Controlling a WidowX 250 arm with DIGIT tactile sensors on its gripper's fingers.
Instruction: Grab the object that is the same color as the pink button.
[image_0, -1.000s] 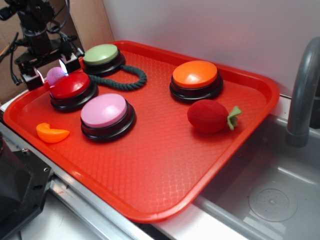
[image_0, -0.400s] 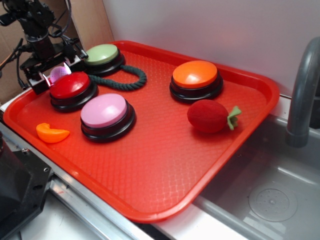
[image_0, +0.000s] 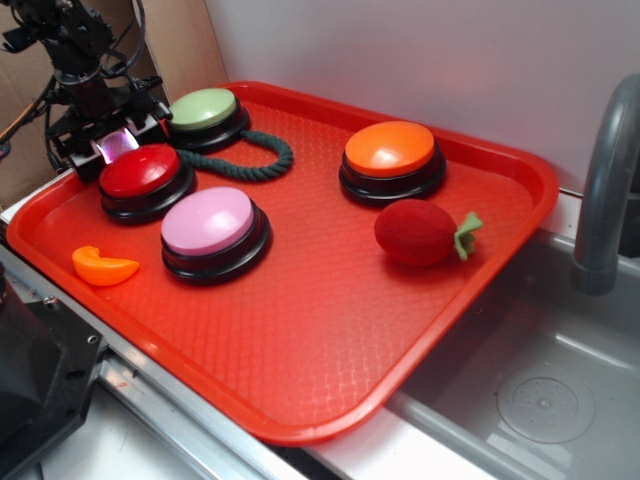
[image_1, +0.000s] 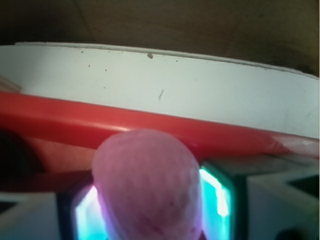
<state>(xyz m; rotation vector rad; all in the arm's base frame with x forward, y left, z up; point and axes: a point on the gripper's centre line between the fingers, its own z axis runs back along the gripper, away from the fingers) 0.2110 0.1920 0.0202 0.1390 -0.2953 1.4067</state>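
A small pale pink textured ball (image_1: 150, 187) fills the wrist view, squeezed into an oval between my two lit fingers. In the exterior view the ball (image_0: 116, 145) shows as a pink glow at the tray's far left corner, just behind the red-domed button (image_0: 145, 172). My gripper (image_0: 113, 146) is shut on the ball there, the black arm rising above it. The pink button (image_0: 210, 222), a light pink dome on a black base, stands in front of the red one.
A red tray (image_0: 330, 340) holds a green button (image_0: 203, 110), a dark green rope ring (image_0: 250, 155), an orange button (image_0: 391, 150), a red plush strawberry (image_0: 420, 232) and an orange slice (image_0: 103, 266). A grey tap (image_0: 605, 180) and sink lie to the right.
The gripper has closed in on the pink ball, which now shows much less between the fingers. Ball and gripper have shifted slightly back towards the tray's corner.
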